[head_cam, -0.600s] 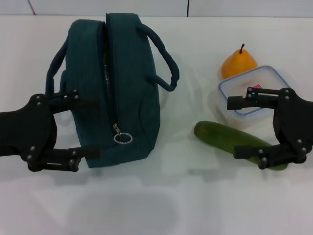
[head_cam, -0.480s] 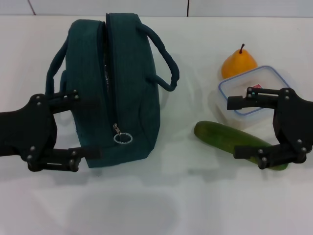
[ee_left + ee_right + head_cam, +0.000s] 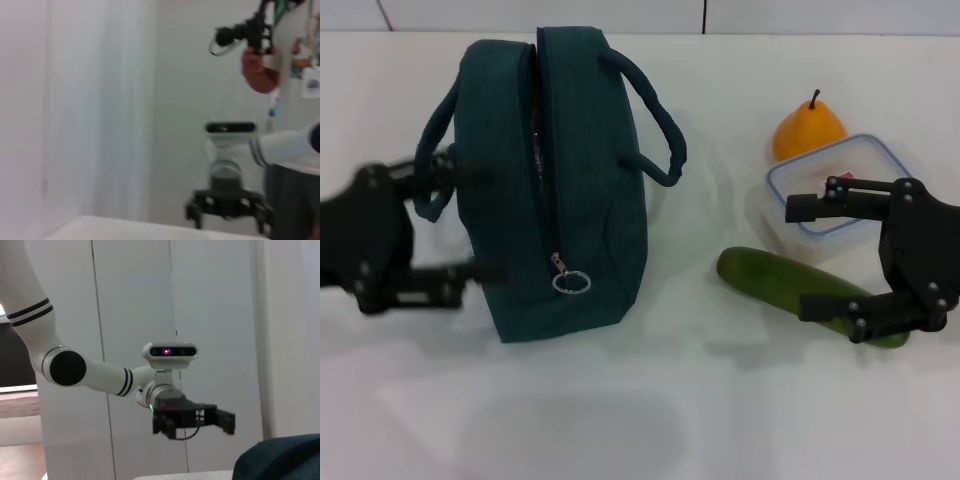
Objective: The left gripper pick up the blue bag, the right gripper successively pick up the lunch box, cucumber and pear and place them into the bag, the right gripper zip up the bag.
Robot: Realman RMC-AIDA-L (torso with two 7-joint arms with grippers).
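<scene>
Left claw (image 3: 448,228), fingers spread, reaches at the bag's (image 3: 560,180) left handle to lift it. Right claw (image 3: 820,258) waits open over the box (image 3: 840,180) and cucumber (image 3: 775,280); pear (image 3: 807,130) lies beyond.

Robot lab, bare white table (image 3: 740,400), plain white wall panels (image 3: 220,315), person (image 3: 290,100) watching
</scene>
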